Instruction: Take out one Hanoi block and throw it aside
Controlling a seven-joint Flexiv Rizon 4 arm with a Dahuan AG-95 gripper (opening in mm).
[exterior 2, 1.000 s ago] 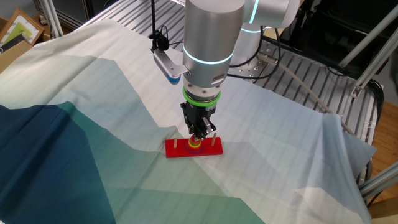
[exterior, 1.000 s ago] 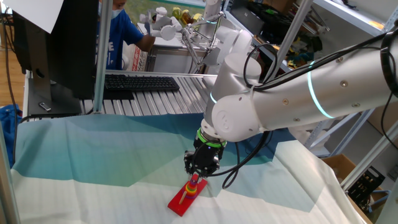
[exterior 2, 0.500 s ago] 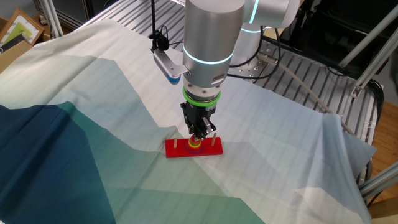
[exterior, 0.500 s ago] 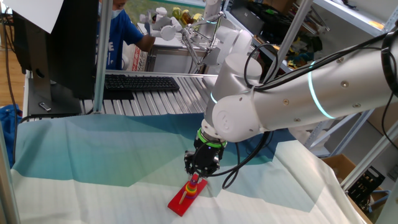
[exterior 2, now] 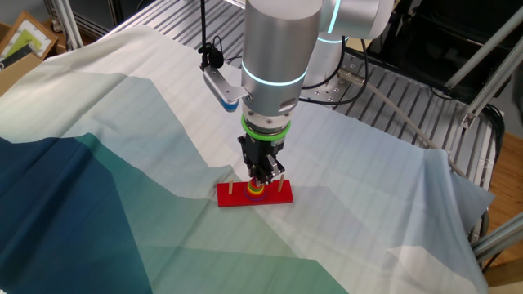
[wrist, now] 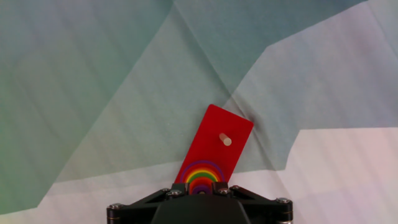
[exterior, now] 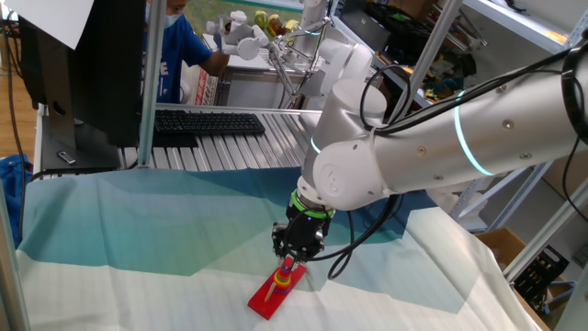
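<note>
Gripper [exterior 2: 260,184] straight above ring stack [wrist: 201,176] on red base [wrist: 217,146], lined with middle peg for top ring [wrist: 200,185]. Finger gap unclear; cannot tell.

Teal-and-white cloth [exterior: 138,239] over table, keyboard [exterior: 207,122], dark monitor [exterior: 78,64], cardboard box [exterior: 503,244]

The hand [exterior 2: 260,176] hangs directly over the ring stack [exterior 2: 257,191] on the base's [exterior 2: 229,197] middle peg.

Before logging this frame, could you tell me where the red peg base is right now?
The red base lies on the cloth near the table's middle, directly beneath the pincer; in the hand view it shows at bottom centre.
</note>
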